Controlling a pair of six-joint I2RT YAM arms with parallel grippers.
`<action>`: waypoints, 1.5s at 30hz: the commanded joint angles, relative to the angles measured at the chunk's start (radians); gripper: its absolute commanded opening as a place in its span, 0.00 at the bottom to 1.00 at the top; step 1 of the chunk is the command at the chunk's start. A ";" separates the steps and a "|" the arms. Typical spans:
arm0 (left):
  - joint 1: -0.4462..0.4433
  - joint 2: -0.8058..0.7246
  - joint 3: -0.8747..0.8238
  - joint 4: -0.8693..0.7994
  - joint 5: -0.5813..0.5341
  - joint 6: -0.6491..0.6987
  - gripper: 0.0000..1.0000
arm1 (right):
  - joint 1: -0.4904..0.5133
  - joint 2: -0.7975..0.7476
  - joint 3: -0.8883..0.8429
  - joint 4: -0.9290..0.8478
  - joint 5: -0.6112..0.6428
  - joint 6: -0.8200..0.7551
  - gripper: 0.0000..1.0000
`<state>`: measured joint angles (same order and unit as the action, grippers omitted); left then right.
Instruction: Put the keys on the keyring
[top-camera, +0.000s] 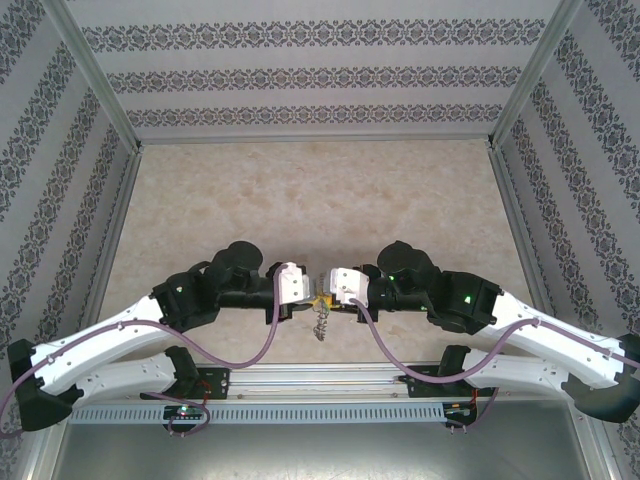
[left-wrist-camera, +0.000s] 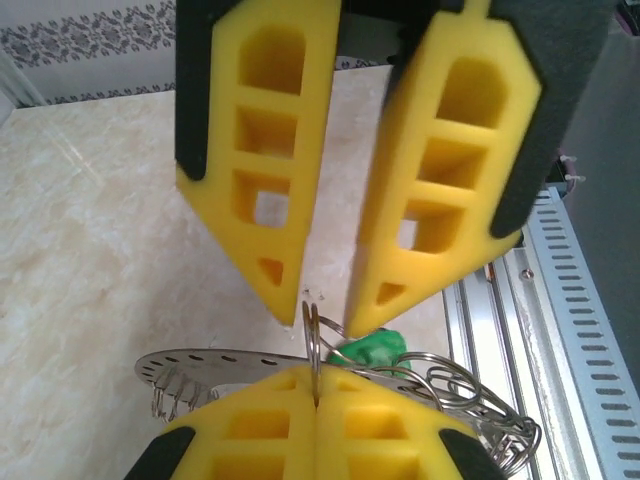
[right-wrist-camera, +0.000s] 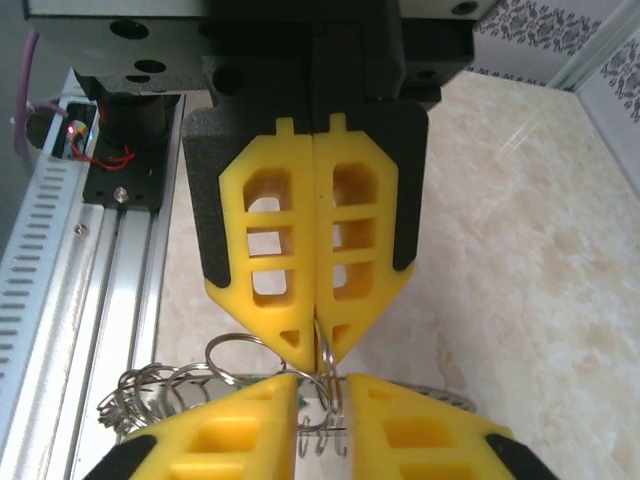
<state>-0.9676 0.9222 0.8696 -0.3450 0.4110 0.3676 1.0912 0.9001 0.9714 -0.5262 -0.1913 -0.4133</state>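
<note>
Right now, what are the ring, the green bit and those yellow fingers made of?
The ring looks like metal: thin grey wire with bright glints. The green bit looks like plastic or rubber, smooth and slightly shiny; I can't tell which. The yellow fingers look like matte plastic or firm foam, moulded with window-like holes, backed in black.

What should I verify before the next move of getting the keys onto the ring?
1. Left gripper shut on the thin grey metal keyring: ok.
2. Right gripper gripping: not ok, jaws parted, ring wire in the gap.
3. Tiny key with bright green head right beside the keyring: ok.
4. Green key already threaded on: cannot tell.
5. Loose silvery wire loops clear of the fingers: not ok, they crowd the left gripper.
</note>
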 joint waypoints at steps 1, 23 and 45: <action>-0.008 -0.063 -0.034 0.124 0.008 -0.048 0.00 | 0.010 -0.061 -0.022 0.054 -0.010 0.036 0.29; -0.008 -0.156 -0.147 0.349 0.117 -0.121 0.00 | 0.007 -0.063 -0.057 0.117 -0.054 0.090 0.21; -0.008 -0.177 -0.166 0.369 0.125 -0.137 0.00 | 0.006 -0.040 -0.051 0.115 -0.082 0.082 0.00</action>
<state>-0.9680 0.7525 0.7052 -0.0681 0.5129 0.2523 1.0904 0.8547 0.9176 -0.4183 -0.2371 -0.3363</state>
